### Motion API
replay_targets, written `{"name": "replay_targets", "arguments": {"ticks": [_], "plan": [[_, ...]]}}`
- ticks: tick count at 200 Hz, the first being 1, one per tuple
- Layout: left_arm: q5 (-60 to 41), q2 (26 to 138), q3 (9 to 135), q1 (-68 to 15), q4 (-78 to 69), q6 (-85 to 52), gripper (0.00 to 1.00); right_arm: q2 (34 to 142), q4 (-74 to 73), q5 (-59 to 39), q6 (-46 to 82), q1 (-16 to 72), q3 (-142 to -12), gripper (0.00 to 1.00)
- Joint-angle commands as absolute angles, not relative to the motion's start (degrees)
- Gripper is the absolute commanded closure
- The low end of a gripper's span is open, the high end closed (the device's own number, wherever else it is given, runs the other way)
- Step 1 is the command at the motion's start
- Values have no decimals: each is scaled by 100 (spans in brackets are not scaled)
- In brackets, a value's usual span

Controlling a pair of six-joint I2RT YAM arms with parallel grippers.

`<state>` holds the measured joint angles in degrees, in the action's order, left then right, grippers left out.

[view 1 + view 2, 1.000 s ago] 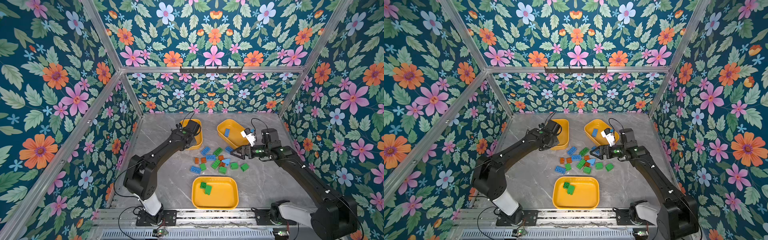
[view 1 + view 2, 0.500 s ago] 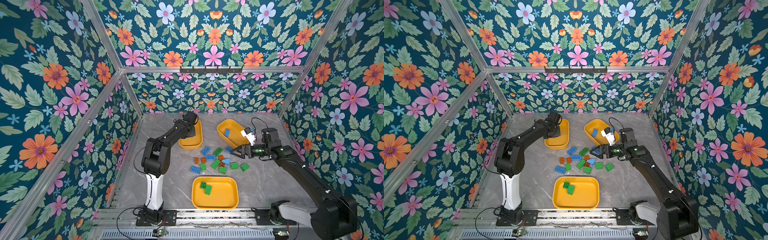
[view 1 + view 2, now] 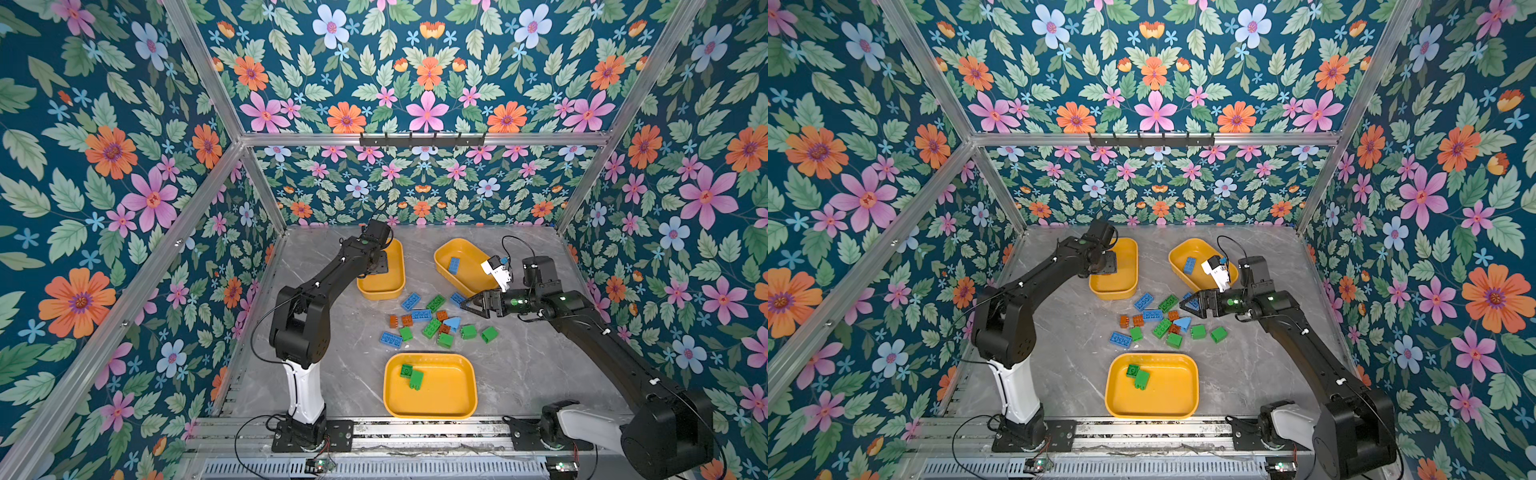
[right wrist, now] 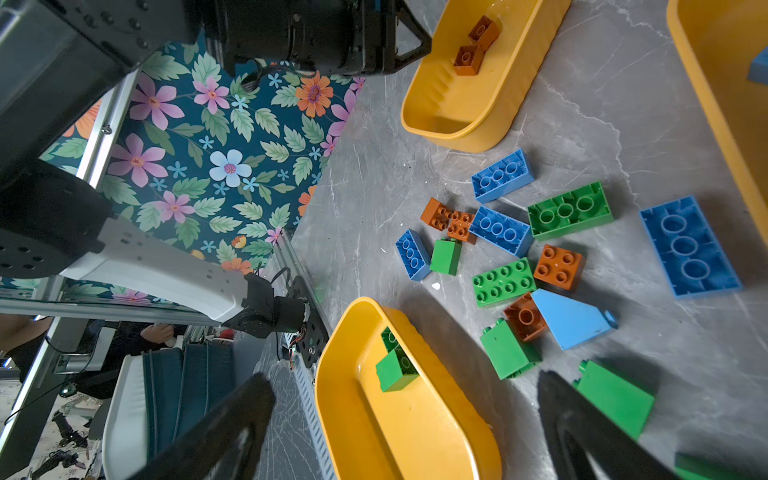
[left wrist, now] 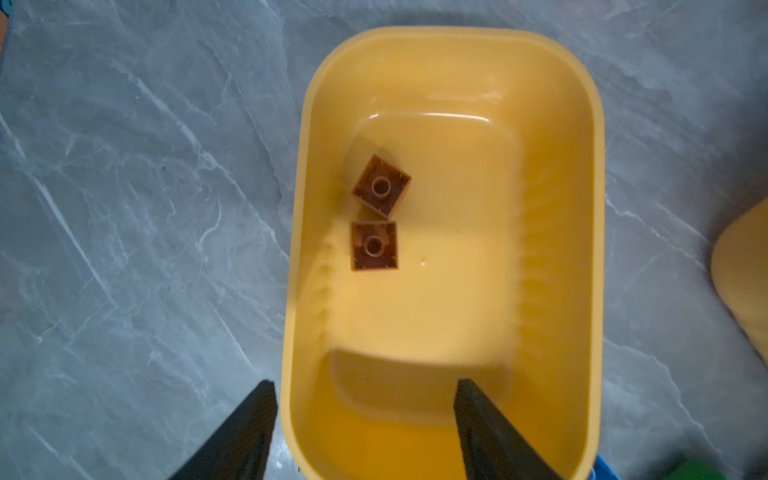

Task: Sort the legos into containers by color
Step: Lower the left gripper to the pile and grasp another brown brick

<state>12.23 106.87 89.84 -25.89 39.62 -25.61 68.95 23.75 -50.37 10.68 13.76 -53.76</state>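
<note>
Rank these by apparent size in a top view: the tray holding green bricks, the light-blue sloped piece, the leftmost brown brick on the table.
1. tray holding green bricks
2. light-blue sloped piece
3. leftmost brown brick

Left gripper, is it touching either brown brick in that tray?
Apart. The left wrist view shows bare tray floor between the open left gripper and both brown bricks.

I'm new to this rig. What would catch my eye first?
The loud floral walls hit first, all around the grey table. Next, a jumble of blue, green and brown bricks at mid-table, between three yellow trays. The left claw hangs open over the far-left tray, which holds two brown bricks.
</note>
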Motion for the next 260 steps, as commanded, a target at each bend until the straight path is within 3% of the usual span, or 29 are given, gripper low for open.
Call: {"name": "replay_targets", "arguments": {"ticks": [1, 48, 96, 178, 260], "plan": [[980, 10187, 8557, -2824, 4175, -2832, 28, 6922, 2286, -5093, 994, 1371, -5345, 1], [820, 9457, 7692, -3628, 4248, -3373, 28, 6913, 2250, -5133, 1015, 1372, -5317, 1], [466, 9593, 7114, -3983, 3765, -3516, 33, 6842, 2281, -5135, 1026, 1376, -5230, 1], [480, 10209, 6733, -4025, 3359, -3305, 51, 6715, 2373, -5054, 1036, 1375, -5069, 1], [580, 10364, 6721, -3998, 3301, -3163, 83, 6724, 2426, -5028, 1011, 1376, -5098, 1]]}}
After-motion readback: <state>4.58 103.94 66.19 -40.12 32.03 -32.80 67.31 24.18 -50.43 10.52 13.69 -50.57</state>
